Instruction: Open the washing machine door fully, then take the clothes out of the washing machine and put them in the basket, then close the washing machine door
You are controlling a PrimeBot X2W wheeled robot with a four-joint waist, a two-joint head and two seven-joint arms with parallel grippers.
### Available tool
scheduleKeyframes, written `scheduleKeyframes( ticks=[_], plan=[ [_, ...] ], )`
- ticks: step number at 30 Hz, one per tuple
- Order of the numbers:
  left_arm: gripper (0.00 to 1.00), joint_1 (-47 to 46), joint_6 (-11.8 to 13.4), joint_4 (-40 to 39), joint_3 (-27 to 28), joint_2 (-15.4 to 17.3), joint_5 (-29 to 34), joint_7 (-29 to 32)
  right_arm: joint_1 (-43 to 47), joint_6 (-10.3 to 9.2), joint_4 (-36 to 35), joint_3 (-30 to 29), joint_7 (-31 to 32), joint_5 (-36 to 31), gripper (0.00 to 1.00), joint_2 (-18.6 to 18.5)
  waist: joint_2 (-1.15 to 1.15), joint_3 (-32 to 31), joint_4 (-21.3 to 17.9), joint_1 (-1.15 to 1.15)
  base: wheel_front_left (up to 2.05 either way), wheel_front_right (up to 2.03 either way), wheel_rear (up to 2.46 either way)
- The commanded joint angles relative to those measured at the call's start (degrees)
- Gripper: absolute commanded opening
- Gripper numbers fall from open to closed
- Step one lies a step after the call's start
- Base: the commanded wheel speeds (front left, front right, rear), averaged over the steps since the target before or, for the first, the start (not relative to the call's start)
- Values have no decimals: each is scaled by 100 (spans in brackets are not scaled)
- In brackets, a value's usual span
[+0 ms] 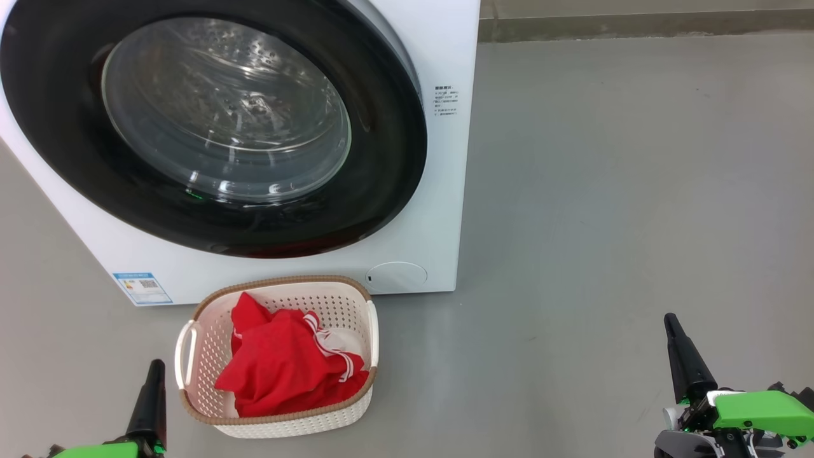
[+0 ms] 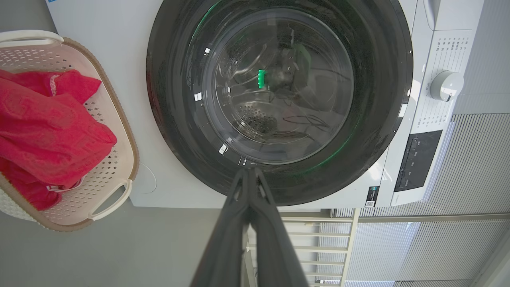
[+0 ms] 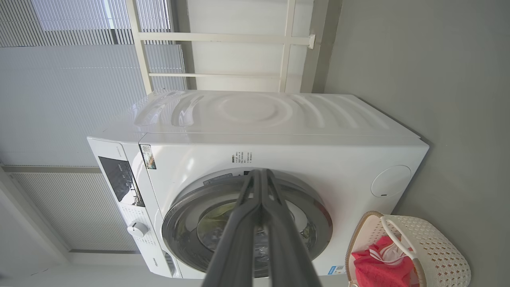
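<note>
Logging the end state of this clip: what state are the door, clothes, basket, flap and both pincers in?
washing machine door: shut flat against the front of the washing machine.
clothes: heaped inside the basket.
basket: upright on the floor in front of the machine, holding the clothes.
round flap: closed.
left pincer: shut, holding nothing.
right pincer: shut, holding nothing.

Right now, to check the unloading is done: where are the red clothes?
In the head view the clothes lie in the basket, left of centre on the floor, in front of the washing machine below its shut door.
</note>
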Motion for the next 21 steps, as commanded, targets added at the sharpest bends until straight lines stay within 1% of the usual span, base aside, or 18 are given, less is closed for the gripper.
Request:
scheduleKeyframes(
  ticks=[1,21],
  plan=[
    [0,-219,-18,-152,190,90,-14,23,-35,9,-175,133,45,23,0,-17,0,0,0,0,0,0,0],
    [0,-219,-18,-152,190,90,-14,23,-35,9,-175,134,45,23,0,-17,0,0,0,0,0,0,0]
  ],
)
